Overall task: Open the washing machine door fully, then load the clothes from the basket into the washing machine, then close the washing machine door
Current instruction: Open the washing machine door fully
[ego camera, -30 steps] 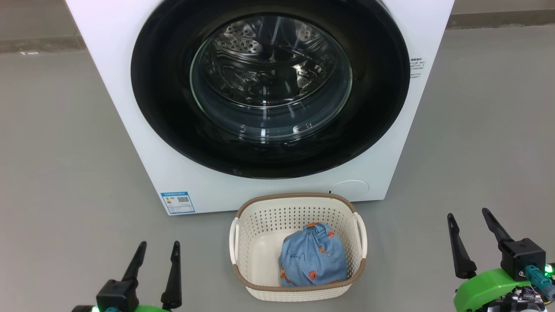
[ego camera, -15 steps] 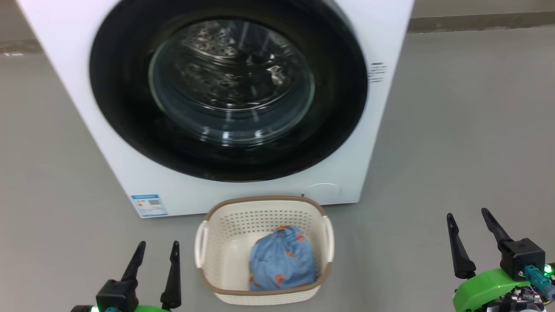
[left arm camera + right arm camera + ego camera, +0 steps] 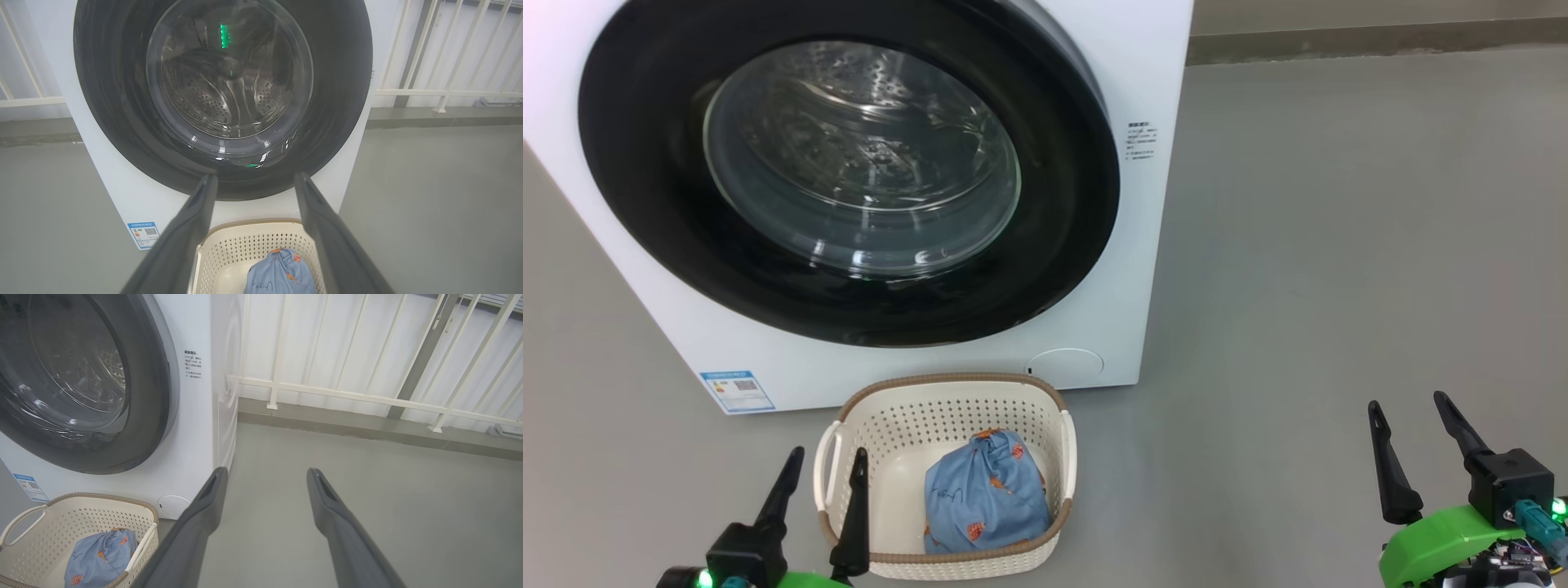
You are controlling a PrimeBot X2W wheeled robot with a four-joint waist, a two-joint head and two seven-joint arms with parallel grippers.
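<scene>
Washing machine door [image 3: 849, 171]: one, shut | your one basket [image 3: 947, 380] at its 6 o'clock: one clothes [image 3: 984, 494] bundle | floor [image 3: 1298, 286] open at 3 o'clock | left end effector [image 3: 827, 451], right end effector [image 3: 1406, 400] released

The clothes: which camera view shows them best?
The head view: the clothes show almost whole in the basket. The left wrist view cuts them off at its bottom edge; the right wrist view shows them from the side, partly behind the basket's rim.

Bright, even, diffuse light, only faint soft shadows on the grey floor [image 3: 1339, 245], white glints and a green reflection on the washing machine door [image 3: 229, 81], white railing [image 3: 351, 398] splayed by wide-angle distortion
</scene>
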